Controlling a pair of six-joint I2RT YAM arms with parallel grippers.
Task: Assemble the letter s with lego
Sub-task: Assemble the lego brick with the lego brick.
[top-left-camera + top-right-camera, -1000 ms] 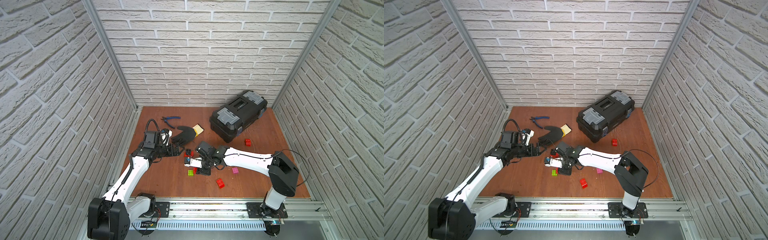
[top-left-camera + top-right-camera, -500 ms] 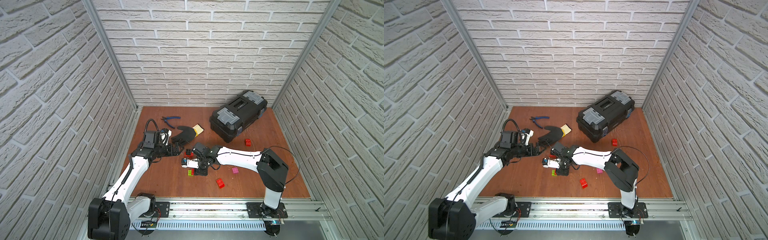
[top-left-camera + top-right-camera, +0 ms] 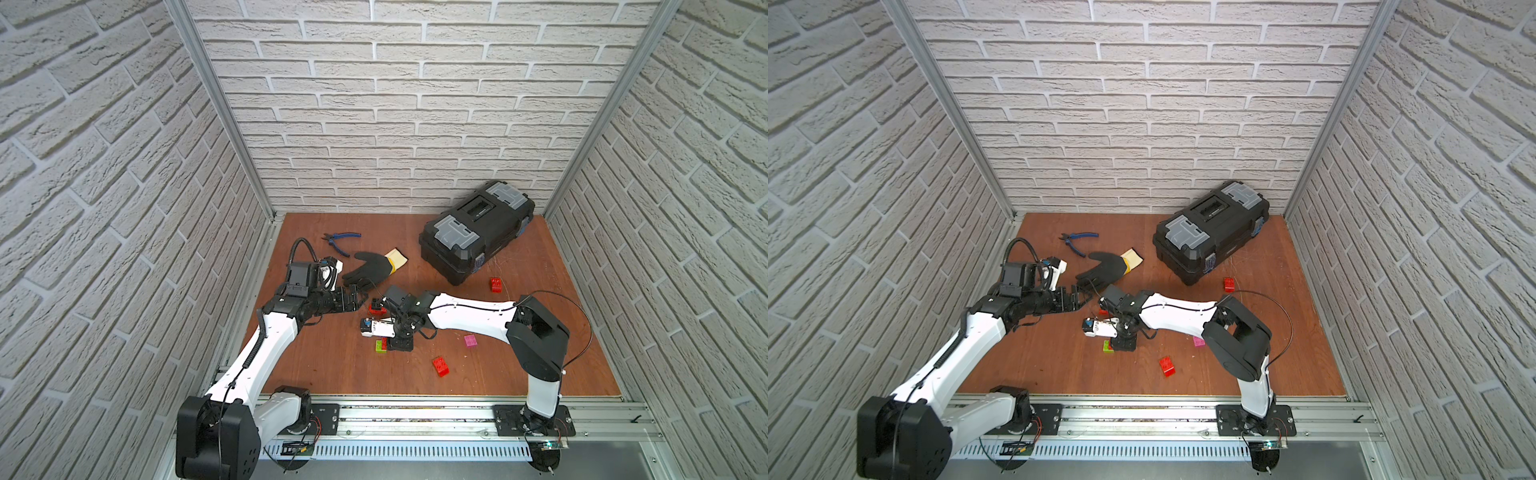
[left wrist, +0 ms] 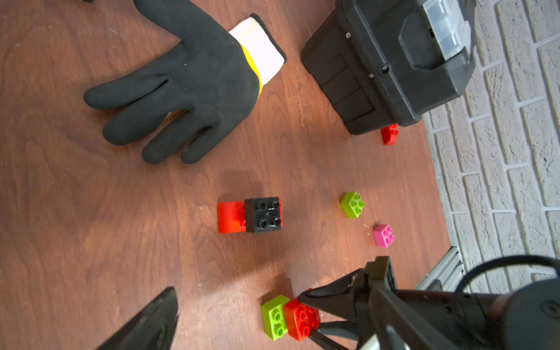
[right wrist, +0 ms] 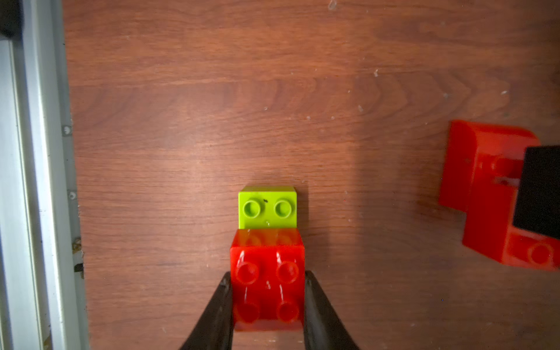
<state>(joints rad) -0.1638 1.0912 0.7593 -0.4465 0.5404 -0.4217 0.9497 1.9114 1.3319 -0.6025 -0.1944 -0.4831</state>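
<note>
The right hand [image 5: 268, 280] pinches a red brick [image 5: 266, 263] set over half of a lime brick [image 5: 267, 207] on the table [image 5: 181, 121], near the glove [image 4: 197, 78].
We see the left hand [image 3: 360, 300] spread wide near the glove's finger ends. A black brick [image 4: 263, 214] on a red piece [image 4: 230, 216] lies between the glove and the pinched brick; a pink brick [image 4: 383, 235] and a second lime brick [image 4: 352, 204] sit farther from the glove.

A red brick [image 4: 390, 135] sits in front of the toolbox [image 4: 385, 60]; the black brick [image 5: 539, 188] is cut off by a wrist view's edge.
</note>
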